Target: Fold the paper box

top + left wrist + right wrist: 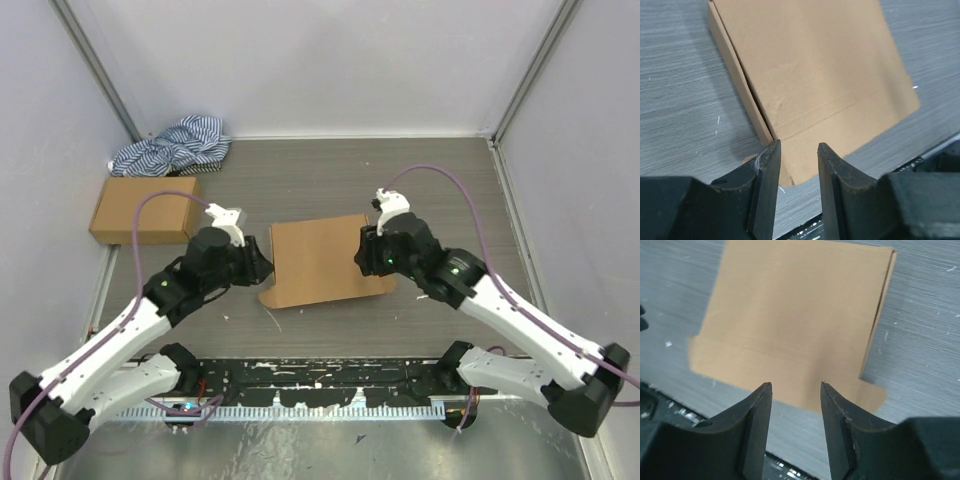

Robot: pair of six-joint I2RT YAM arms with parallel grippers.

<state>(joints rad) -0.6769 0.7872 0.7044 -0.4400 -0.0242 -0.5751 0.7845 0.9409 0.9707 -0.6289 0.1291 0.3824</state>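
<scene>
The paper box [322, 262] lies flat in the middle of the table, a plain brown cardboard mailer with its lid down and a front flap with rounded corner tabs sticking out toward the near edge. My left gripper [262, 268] is open and empty at the box's left edge. In the left wrist view [799, 146] its jaws stand apart just above the box's [825, 75] near left corner. My right gripper [365, 258] is open and empty at the box's right edge. In the right wrist view [796, 385] it hovers over the front flap of the box [795, 325].
A sealed oblong brown carton [145, 210] sits at the left, with a blue-and-white striped cloth [175, 147] behind it in the far left corner. A black mounting strip [320, 380] runs along the near edge. White walls close in the table at the back and sides.
</scene>
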